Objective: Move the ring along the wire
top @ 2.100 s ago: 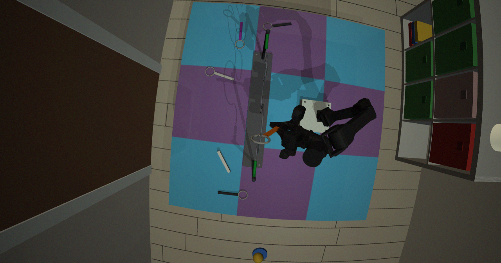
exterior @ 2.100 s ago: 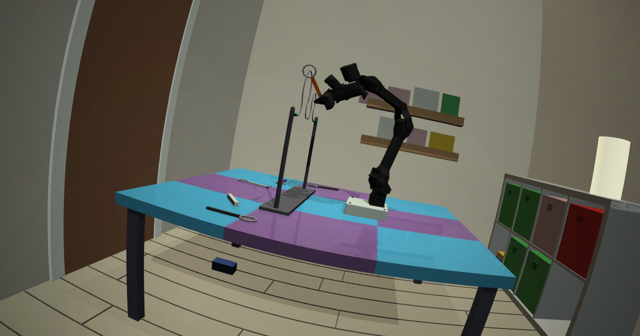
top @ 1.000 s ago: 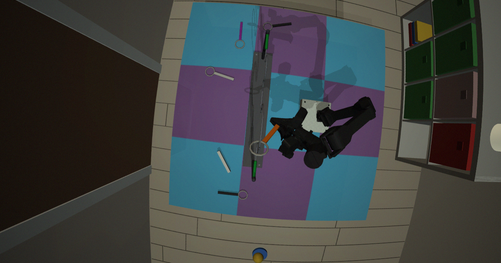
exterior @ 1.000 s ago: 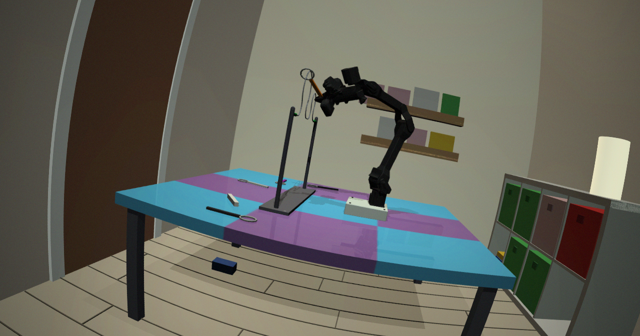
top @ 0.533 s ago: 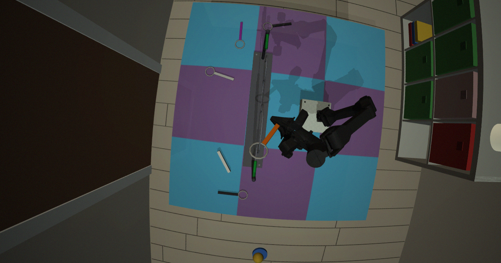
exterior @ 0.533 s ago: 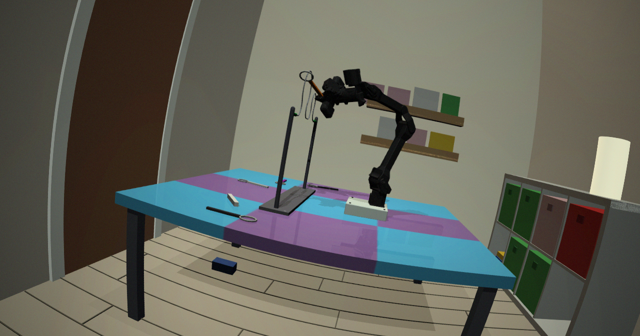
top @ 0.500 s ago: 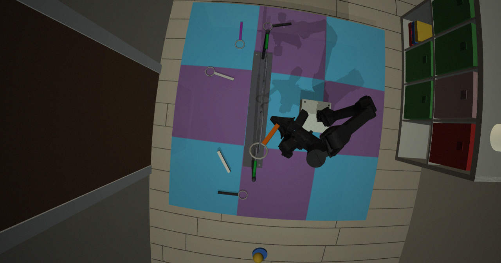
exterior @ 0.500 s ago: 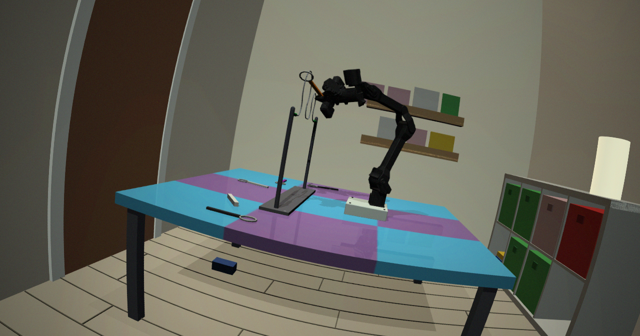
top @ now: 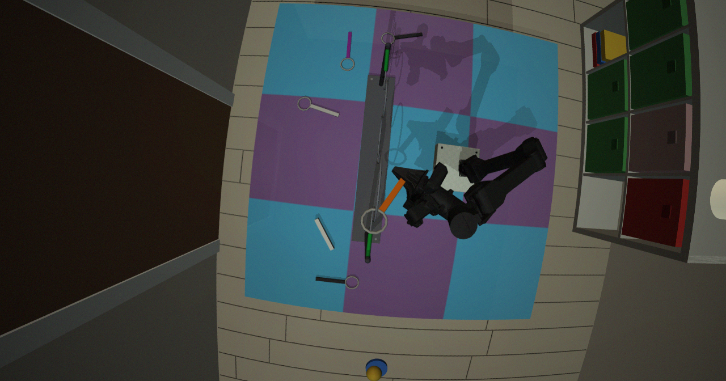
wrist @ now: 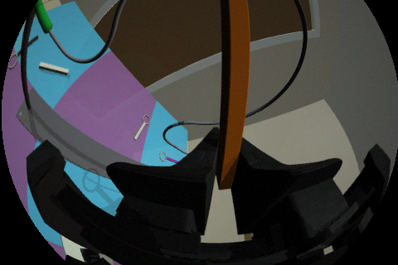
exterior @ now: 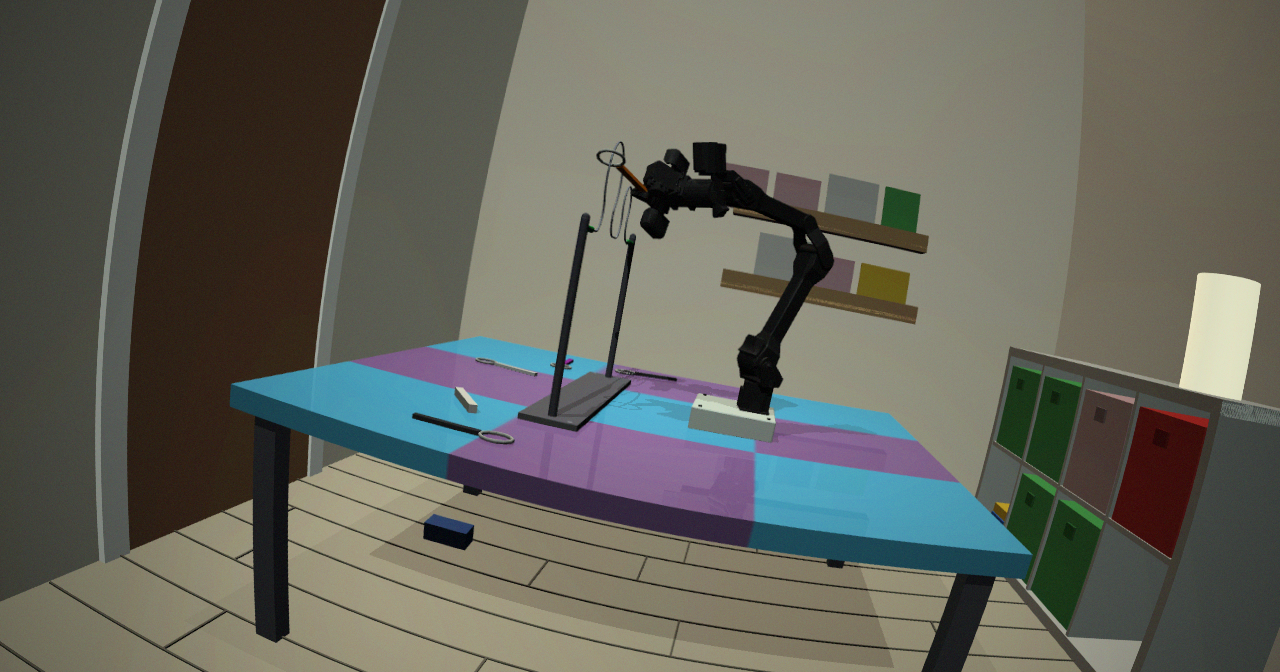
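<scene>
The grey ring (top: 362,220) (exterior: 611,165) is near the top of the wire's tall loop, lying nearly flat around the wire; contact cannot be told. Its orange handle (top: 392,195) (exterior: 631,177) (wrist: 236,70) slants down to my gripper (top: 406,178) (exterior: 640,193) (wrist: 220,132), which is shut on the handle's end. The thin grey wire (wrist: 305,41) curves behind the handle in the wrist view. One green part (top: 368,245) (exterior: 591,229) (wrist: 43,16) is by the front post (exterior: 570,310); the other (top: 386,60) (exterior: 631,242) is by the back post (exterior: 620,310). The ring is mostly out of the wrist view.
The posts stand on a grey base plate (top: 364,176) (exterior: 547,417). Loose rings with handles, such as the black-handled one (top: 329,279) (exterior: 447,423), and a white bar (top: 324,234) (exterior: 465,399) lie on the table. A shelf unit (top: 581,125) stands to the right.
</scene>
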Tool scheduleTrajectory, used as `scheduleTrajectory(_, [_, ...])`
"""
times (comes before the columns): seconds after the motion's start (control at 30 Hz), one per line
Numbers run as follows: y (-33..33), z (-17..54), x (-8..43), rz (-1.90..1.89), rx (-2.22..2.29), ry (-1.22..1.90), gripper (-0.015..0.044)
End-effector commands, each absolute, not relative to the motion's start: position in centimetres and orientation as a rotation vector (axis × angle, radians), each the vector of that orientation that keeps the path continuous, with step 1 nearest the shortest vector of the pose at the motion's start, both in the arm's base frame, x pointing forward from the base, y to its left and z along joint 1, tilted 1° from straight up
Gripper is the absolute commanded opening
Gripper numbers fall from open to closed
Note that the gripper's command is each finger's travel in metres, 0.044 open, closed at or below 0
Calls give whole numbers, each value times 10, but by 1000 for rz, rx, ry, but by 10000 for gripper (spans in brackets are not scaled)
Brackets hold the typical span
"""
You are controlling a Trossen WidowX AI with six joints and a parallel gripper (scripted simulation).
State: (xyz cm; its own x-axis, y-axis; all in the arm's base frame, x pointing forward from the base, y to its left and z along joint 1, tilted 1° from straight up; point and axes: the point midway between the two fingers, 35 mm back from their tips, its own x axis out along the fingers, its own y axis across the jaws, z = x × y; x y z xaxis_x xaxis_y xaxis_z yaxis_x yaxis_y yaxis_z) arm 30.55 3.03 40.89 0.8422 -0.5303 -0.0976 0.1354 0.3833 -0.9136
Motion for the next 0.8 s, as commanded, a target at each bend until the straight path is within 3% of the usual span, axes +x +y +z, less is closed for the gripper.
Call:
scheduleTrajectory(0.0, [29, 410, 304, -453, -1146, 406, -150])
scheduleTrajectory(0.77, [26, 418, 304, -512, -1429, 366, -150])
